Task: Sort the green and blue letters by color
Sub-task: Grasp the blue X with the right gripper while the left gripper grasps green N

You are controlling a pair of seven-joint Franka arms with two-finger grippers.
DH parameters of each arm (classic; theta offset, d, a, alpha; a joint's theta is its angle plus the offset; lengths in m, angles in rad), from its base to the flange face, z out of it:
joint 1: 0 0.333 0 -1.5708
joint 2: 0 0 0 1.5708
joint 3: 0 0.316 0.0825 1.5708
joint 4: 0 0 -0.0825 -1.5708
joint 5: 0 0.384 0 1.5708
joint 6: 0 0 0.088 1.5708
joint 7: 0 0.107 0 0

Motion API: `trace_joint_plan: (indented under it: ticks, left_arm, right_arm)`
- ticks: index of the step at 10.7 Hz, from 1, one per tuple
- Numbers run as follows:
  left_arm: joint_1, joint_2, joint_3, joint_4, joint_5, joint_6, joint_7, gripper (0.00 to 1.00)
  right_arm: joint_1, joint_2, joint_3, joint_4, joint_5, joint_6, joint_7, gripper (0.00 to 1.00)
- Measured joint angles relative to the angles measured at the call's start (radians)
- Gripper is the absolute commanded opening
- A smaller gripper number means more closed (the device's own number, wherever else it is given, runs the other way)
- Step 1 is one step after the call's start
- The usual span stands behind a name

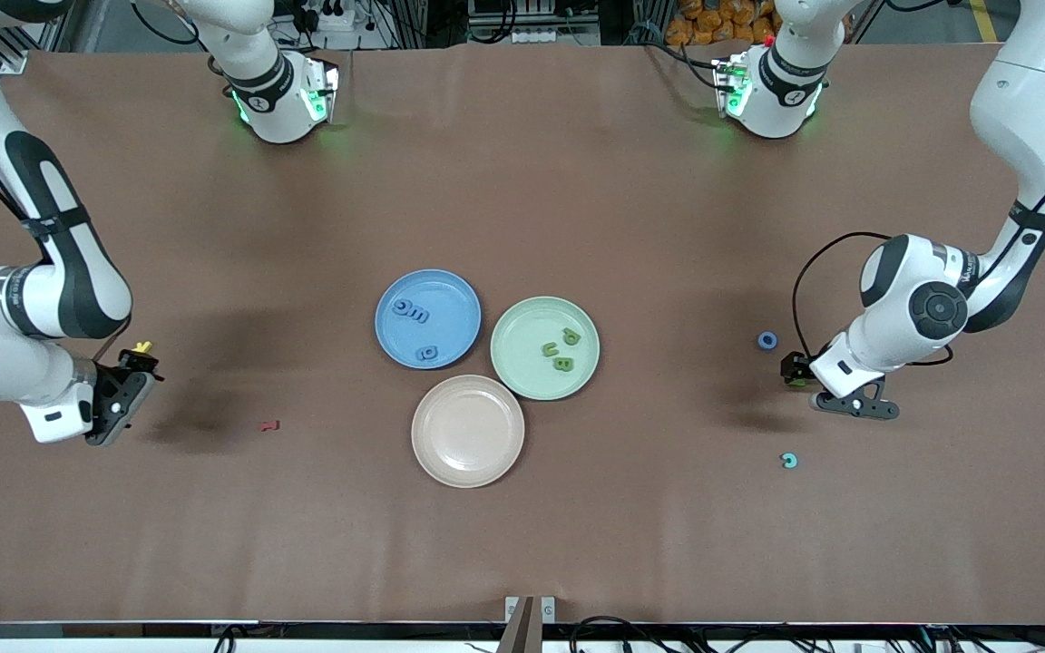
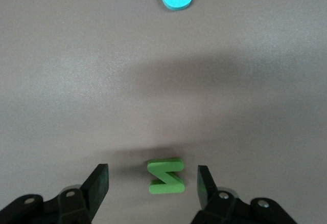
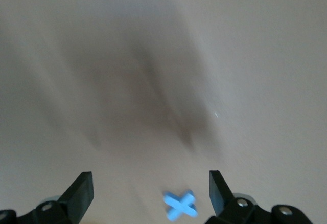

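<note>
Hovering low at the left arm's end of the table, the left gripper [image 2: 152,188] is straddling a green letter Z [image 2: 166,175] that is lying flat on the brown table [image 1: 631,209]; its 2 fingers [image 2: 97,185] are standing apart on either side of the letter, near it but not touching it. A light blue letter C [image 1: 789,461] is lying nearer to the front camera than that gripper, and a blue letter O [image 1: 766,340] is lying on the table just beside it.

At the right arm's end, the right gripper [image 3: 151,193] is hanging with jaws spread wide over a light blue letter X [image 3: 180,206], gripping nothing. A dark red letter [image 1: 269,424] is lying near it.

In the middle, the blue plate [image 1: 395,340] is carrying 3 blue letters [image 1: 412,313], the green plate [image 1: 522,363] is carrying 3 green letters [image 1: 561,349], and the pink plate [image 1: 468,431] is sitting nearest the front camera, touching the green plate.
</note>
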Motion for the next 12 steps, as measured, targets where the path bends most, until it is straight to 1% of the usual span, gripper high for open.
trace_joint_plan:
  ticks: [2,3,4,6,7,8,9,10,12]
  left_arm:
    - [-0.002,0.007,0.000,0.000,0.002,0.000,-0.003,0.75]
    - [-0.003,0.012,0.000,0.000,0.002,0.000,-0.007,0.73]
    - [-0.004,0.020,0.000,0.000,0.003,0.001,-0.008,0.72]
    - [-0.004,0.036,0.000,0.001,0.033,0.001,-0.021,0.69]
    - [-0.004,0.042,0.000,0.001,0.040,0.001,-0.027,0.63]
    - [-0.004,0.045,0.000,0.001,0.041,0.002,-0.029,0.55]
    - [-0.004,0.046,0.000,0.001,0.041,0.002,-0.029,0.44]
    - [-0.004,0.046,0.000,0.002,0.041,0.002,-0.029,0.28]
    - [-0.004,0.046,0.000,0.002,0.041,0.002,-0.030,0.01]
  right_arm:
    - [-0.003,0.017,-0.055,-0.003,0.000,0.082,-0.131,1.00]
    - [-0.014,0.029,-0.071,-0.016,0.000,0.138,-0.180,1.00]
    - [-0.030,0.039,-0.078,-0.030,0.000,0.177,-0.209,1.00]
    - [-0.043,0.046,-0.078,-0.041,0.000,0.190,-0.224,1.00]
    - [-0.043,0.048,-0.078,-0.045,0.000,0.190,-0.227,1.00]
    - [-0.043,0.054,-0.078,-0.047,0.000,0.190,-0.234,1.00]
    - [-0.044,0.061,-0.078,-0.047,0.000,0.190,-0.245,1.00]
    - [-0.046,0.068,-0.078,-0.047,0.000,0.192,-0.253,1.00]
    - [-0.052,0.078,-0.079,-0.047,0.000,0.196,-0.260,1.00]
